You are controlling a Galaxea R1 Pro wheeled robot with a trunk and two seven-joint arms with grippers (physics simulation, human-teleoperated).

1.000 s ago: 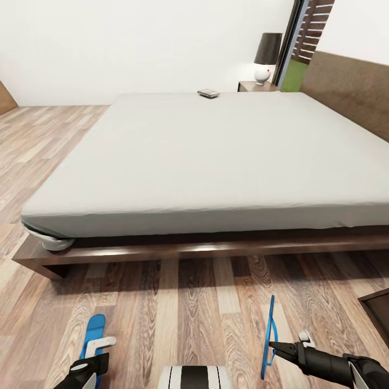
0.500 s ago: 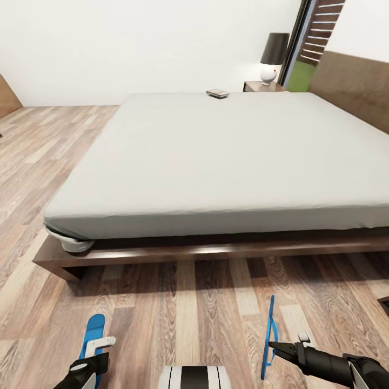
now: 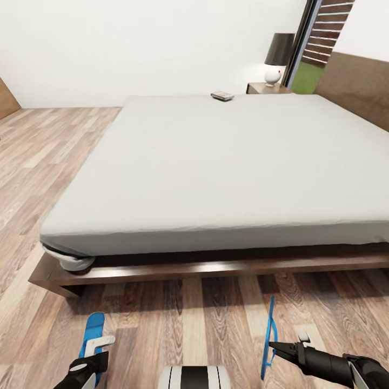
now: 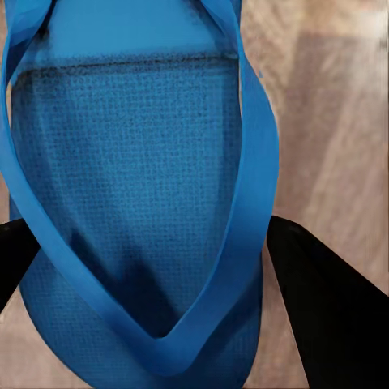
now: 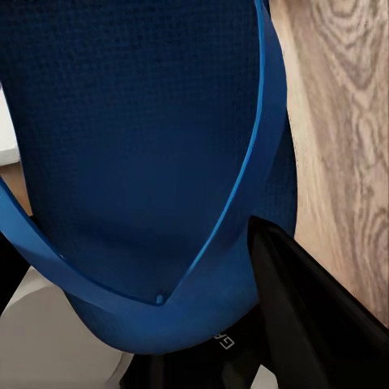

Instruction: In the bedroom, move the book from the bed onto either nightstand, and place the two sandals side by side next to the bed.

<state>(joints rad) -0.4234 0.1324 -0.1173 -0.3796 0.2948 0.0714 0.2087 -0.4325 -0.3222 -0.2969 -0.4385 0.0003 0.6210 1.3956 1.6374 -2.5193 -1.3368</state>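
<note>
Both of my grippers hold bright blue sandals low over the wooden floor in front of the bed [image 3: 227, 162]. In the head view, my left gripper [image 3: 96, 350] is shut on the left sandal [image 3: 94, 327], which lies flat. My right gripper [image 3: 273, 346] is shut on the right sandal [image 3: 269, 329], which hangs edge-on. The left wrist view has the sandal [image 4: 138, 194] between dark fingers [image 4: 324, 316]. In the right wrist view the other sandal [image 5: 146, 138] is pinched by a dark finger [image 5: 308, 324]. The book [image 3: 222, 96] lies at the mattress's far edge, near the nightstand [image 3: 266, 87].
A lamp [image 3: 278, 59] with a dark shade stands on the nightstand. The brown headboard [image 3: 356, 86] runs along the bed's right side. The dark platform frame [image 3: 162, 270] juts out past the mattress. Wooden floor [image 3: 48, 151] stretches along the bed's left side.
The whole head view has shifted: the bed now sits further right and lower, and dark furniture at the lower right has left the picture. Both grippers keep their sandals as before.
</note>
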